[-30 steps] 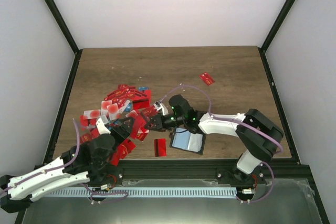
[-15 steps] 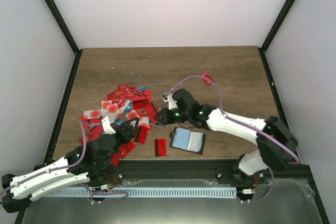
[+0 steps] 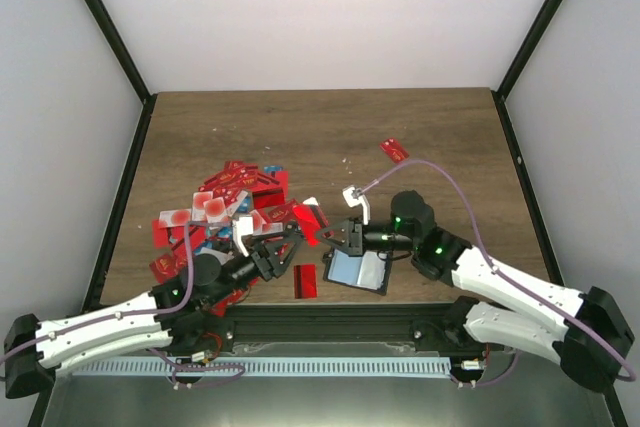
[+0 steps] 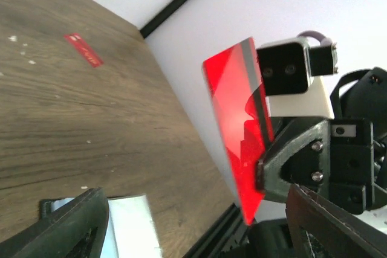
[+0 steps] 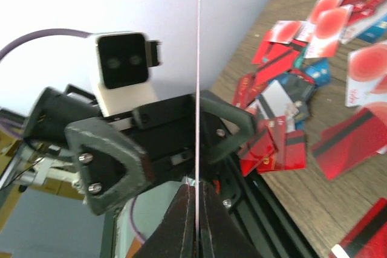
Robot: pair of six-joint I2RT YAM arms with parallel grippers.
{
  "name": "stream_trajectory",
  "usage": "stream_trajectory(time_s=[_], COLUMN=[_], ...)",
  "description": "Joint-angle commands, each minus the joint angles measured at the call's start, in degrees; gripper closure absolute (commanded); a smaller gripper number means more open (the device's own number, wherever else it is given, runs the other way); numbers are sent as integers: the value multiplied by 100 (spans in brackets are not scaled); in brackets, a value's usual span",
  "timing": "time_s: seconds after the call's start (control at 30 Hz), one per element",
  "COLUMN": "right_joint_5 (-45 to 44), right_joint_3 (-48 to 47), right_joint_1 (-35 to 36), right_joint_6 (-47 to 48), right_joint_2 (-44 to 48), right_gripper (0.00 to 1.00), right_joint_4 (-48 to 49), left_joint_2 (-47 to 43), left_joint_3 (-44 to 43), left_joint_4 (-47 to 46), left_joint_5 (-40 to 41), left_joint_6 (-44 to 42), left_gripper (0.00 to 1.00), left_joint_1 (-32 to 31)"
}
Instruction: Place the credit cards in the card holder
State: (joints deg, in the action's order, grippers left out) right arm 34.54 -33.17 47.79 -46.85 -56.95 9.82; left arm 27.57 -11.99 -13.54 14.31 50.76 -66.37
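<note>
One red card (image 4: pixel 236 119) is held clear of the table (image 3: pixel 300 127), pinched along one edge by the right gripper (image 3: pixel 336 232), whose fingers are clamped tight on it. A second ago this gripper was reaching into the edge of the pile of credit cards (image 3: pixel 225 197). It has since drawn back to the right and now hangs just over the far left corner of the card holder (image 3: pixel 360 269), which lies open where it lay before. The left gripper (image 3: pixel 285 249) has swung out from the pile to face the right one, its jaws spread wide, with the held card just in front of them.
</note>
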Motion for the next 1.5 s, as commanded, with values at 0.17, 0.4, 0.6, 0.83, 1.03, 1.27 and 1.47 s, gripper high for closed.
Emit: stream_trajectory(time_s=[0.17, 0.4, 0.6, 0.83, 1.03, 1.27, 1.47], right_joint_5=[1018, 1238, 1276, -28, 225, 355, 215], right_joint_3=[265, 259, 139, -652, -887, -1091, -1126], right_joint_1=[-29, -33, -33, -33, -34, -35, -39], right_joint_6=[-419, -278, 8, 1338, 1680, 1775, 1809], right_joint_2=[514, 610, 676, 1060, 1173, 1054, 1039], right_gripper=[99, 99, 99, 39, 38, 45, 51], right_joint_4=[1144, 1092, 772, -1529, -1750, -1893, -2090], left_joint_2=[700, 994, 1291, 1125, 958, 1202, 1405], left_joint_3=[-162, -383, -577, -646, -761, -954, -1051], left_joint_4=[-1936, -2205, -2239, -1596, -1307, -1196, -1332], left_joint_5=[-880, -930, -1080, -1042, -1458, -1976, -2277], left_joint_6=[-375, -508, -550, -531, -578, -611, -635], left_gripper=[27, 48, 94, 96, 96, 96, 96], left_joint_1=[18, 26, 45, 83, 114, 115, 114])
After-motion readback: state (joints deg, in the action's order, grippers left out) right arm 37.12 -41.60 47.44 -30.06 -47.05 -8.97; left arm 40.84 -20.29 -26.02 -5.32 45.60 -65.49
